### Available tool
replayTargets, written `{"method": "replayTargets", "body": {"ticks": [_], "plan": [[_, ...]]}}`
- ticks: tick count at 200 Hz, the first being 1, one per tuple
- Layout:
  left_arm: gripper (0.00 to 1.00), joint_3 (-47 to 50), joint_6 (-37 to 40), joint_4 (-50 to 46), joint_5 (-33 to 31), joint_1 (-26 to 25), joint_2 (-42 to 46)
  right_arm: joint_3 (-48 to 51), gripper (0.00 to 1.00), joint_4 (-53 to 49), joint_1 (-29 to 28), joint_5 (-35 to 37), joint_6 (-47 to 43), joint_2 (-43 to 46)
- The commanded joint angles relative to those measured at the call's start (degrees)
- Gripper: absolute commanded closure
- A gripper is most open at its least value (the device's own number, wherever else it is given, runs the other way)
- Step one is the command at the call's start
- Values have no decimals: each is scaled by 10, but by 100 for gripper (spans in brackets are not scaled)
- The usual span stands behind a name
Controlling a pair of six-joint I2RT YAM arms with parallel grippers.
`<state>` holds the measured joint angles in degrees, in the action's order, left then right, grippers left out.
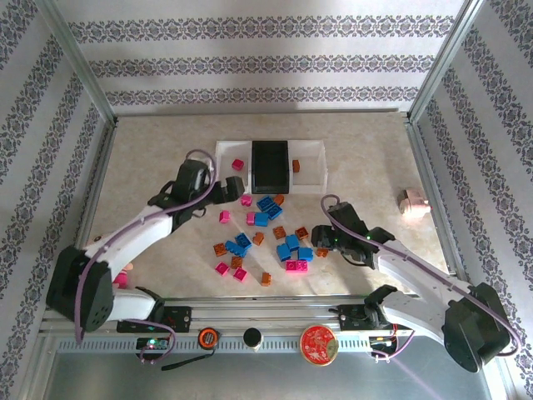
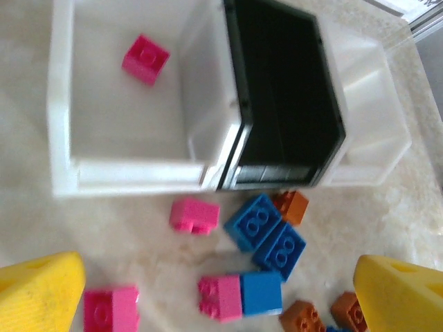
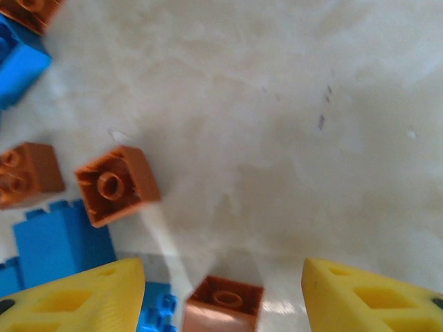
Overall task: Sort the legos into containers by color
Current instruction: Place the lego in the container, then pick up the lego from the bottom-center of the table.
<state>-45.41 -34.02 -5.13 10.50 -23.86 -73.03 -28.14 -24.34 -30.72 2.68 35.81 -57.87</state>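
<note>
At the far centre of the bench [image 1: 366, 158], the three containers [image 1: 321, 167] stand side by side: the left white tray [image 1: 226, 162], the black tray [image 1: 271, 165] and the right white tray [image 1: 310, 173]. The left white tray holds one magenta brick [image 1: 238, 164], lying near its middle. The right white tray holds one orange-brown brick [image 1: 296, 167], close to the wall of the black tray.

The loose legos [image 1: 266, 237] lie scattered on the bench just in front of the trays. Magenta, blue and orange-brown pieces are mixed together, between the two arms.

The left jaws hover just in front of the left white tray. The left yellow fingers [image 2: 38, 294] stand wide apart, at opposite edges of the left wrist view, and hold nothing. On the bench below them, a magenta piece [image 2: 220, 297] touches a blue piece [image 2: 261, 292].

The right jaws sit low over the right edge of the scatter. The right yellow fingers [image 3: 83, 297] stand partly apart. A brown brick [image 3: 223, 304] lies on the bench between them, with a gap on each side, touching neither finger. A second brown brick [image 3: 118, 185] lies apart from it, beside blue bricks [image 3: 59, 242].
</note>
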Motion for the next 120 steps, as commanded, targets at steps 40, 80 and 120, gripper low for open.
{"method": "replayTargets", "body": {"ticks": [40, 80, 120], "plan": [[0, 117, -37, 40, 6, -1, 127, 18, 38, 11, -28, -1, 52, -11], [0, 141, -34, 23, -9, -1, 153, 19, 43, 10, -36, 13, 60, -44], [0, 150, -32, 22, -19, -1, 166, 23, 47, 19, -48, 9, 65, -68]]}}
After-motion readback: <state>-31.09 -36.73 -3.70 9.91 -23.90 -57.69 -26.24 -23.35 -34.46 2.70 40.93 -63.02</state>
